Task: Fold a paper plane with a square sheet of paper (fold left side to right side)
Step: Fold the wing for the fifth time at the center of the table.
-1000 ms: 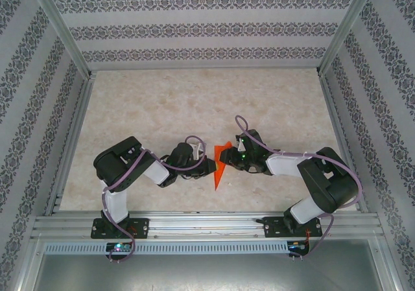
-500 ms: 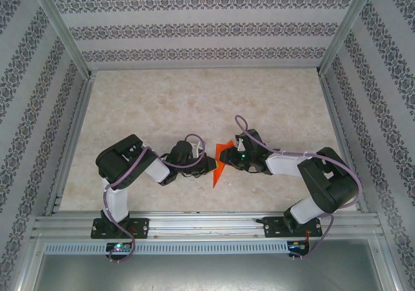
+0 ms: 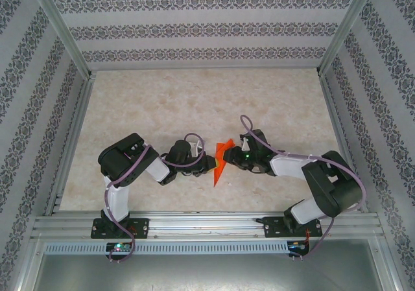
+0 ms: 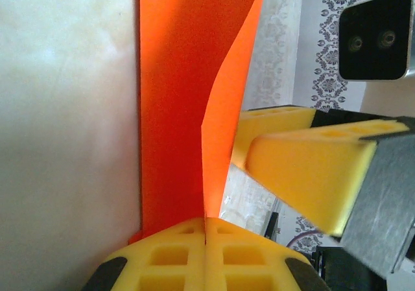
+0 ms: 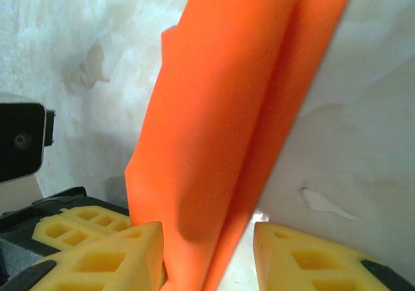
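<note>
- There is one orange paper [image 3: 220, 163]. It is folded long and pointy and sits between the two grippers, near the front middle of the table [image 3: 162, 103].
- The left gripper [image 4: 205, 229] has its two yellow fingers pressed together, pinching the paper's edge.
- The right gripper [image 5: 206, 239] has its two yellow fingers spread apart, with the paper in the gap.
- There are two arms, the left arm [image 3: 123, 164] and the right arm [image 3: 324, 184].
- The table is pale and marbled. The walls [image 3: 194, 28] have grey flowery stripes. Silver metal bars [image 3: 207, 225] run along the front.
</note>
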Action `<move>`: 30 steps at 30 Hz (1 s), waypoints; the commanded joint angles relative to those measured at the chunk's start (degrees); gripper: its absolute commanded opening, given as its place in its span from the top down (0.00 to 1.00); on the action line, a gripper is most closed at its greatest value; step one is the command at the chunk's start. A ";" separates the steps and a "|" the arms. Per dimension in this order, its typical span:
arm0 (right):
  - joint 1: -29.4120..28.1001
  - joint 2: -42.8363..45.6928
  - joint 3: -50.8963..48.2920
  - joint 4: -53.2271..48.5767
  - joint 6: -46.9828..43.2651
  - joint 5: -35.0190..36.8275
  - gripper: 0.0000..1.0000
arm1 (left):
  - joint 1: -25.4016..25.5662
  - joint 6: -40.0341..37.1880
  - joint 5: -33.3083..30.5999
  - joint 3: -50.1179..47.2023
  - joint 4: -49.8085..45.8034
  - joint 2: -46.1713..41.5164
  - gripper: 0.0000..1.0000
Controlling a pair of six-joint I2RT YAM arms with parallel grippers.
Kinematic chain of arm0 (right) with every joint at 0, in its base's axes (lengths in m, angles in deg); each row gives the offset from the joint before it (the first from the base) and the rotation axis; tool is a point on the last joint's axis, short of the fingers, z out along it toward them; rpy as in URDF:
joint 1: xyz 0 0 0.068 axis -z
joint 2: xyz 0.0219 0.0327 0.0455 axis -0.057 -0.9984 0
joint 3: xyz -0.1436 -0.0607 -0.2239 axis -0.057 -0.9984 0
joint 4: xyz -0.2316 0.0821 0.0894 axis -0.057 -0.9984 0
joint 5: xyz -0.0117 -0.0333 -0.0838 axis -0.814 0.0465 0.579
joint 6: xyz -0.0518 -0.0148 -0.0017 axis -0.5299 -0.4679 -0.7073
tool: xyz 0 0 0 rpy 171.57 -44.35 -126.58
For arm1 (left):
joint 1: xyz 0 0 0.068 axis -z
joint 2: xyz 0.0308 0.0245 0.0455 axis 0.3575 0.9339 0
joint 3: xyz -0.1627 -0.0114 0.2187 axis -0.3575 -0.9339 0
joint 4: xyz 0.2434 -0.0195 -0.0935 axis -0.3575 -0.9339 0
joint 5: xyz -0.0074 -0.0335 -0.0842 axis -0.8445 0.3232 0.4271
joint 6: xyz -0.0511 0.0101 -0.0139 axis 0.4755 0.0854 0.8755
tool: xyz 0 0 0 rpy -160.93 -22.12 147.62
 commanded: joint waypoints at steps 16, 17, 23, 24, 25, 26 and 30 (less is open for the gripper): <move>0.31 -2.92 5.02 1.66 -2.24 -3.41 0.89 | -0.92 -2.66 -4.60 0.10 -7.09 4.32 0.97; 0.20 -3.54 5.38 1.68 -2.26 -3.33 0.89 | -1.02 -2.61 -4.60 0.04 -7.09 4.32 0.97; 0.02 -6.28 6.14 1.58 -2.33 -1.77 0.89 | -1.28 -2.30 -4.60 -0.27 -6.67 4.50 0.97; 0.02 -6.64 6.16 1.50 -2.33 -1.54 0.89 | -1.36 -2.22 -4.58 -0.33 -6.64 4.50 0.97; 0.02 -6.93 6.12 1.50 -2.33 -1.33 0.89 | -1.36 -2.16 -4.54 -0.32 -6.61 4.50 0.97; 0.02 -7.18 6.08 1.50 -2.27 -1.07 0.89 | -1.45 -2.05 -4.64 -0.41 -6.61 4.58 0.97; 0.02 -7.82 5.77 1.33 -2.41 -0.37 0.89 | -1.54 -1.69 -4.60 -0.64 -6.16 4.97 0.98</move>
